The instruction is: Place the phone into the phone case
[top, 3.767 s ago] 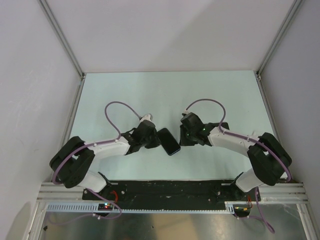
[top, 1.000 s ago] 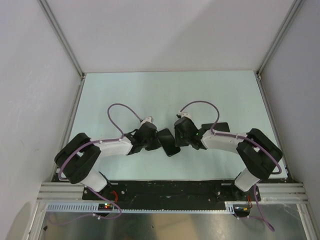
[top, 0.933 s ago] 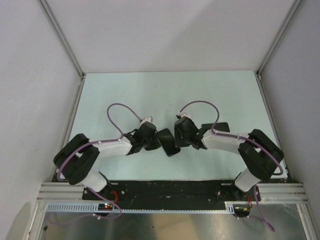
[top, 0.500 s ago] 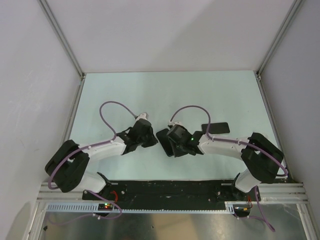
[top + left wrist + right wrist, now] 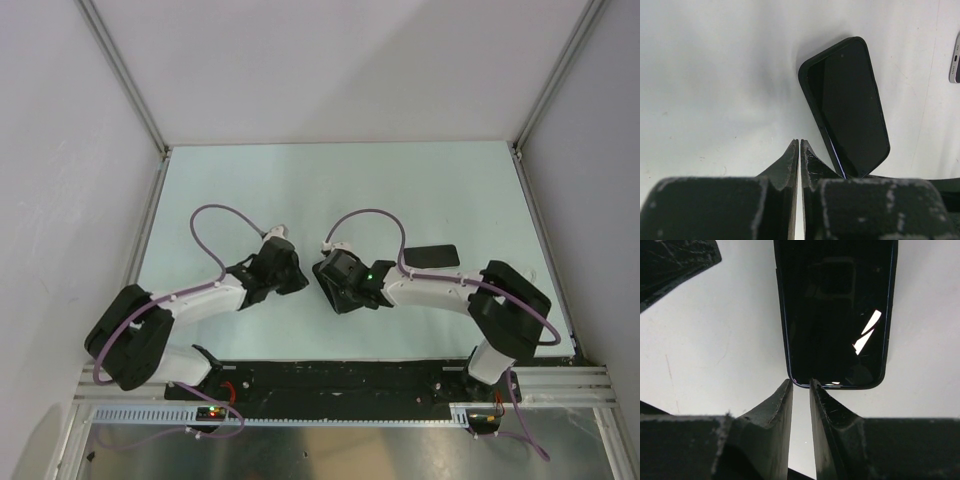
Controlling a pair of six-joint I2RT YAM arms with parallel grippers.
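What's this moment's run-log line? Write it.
left gripper: shut, beside glossy black rectangular phone | right gripper: nearly shut, tips at phone's end

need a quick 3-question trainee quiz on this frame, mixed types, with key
1. True or false: the left gripper is wide open.
2. In the top view, how many dark flat slabs lie on the table? A one, B two, C four.
3. Fill in: the glossy slab has its short end right at the fingertips of the ___ gripper.
Key: 1 false, its fingers are together with nothing between. 2 B: the glossy slab by the right gripper, and the other slab apart, further right. 3 right.
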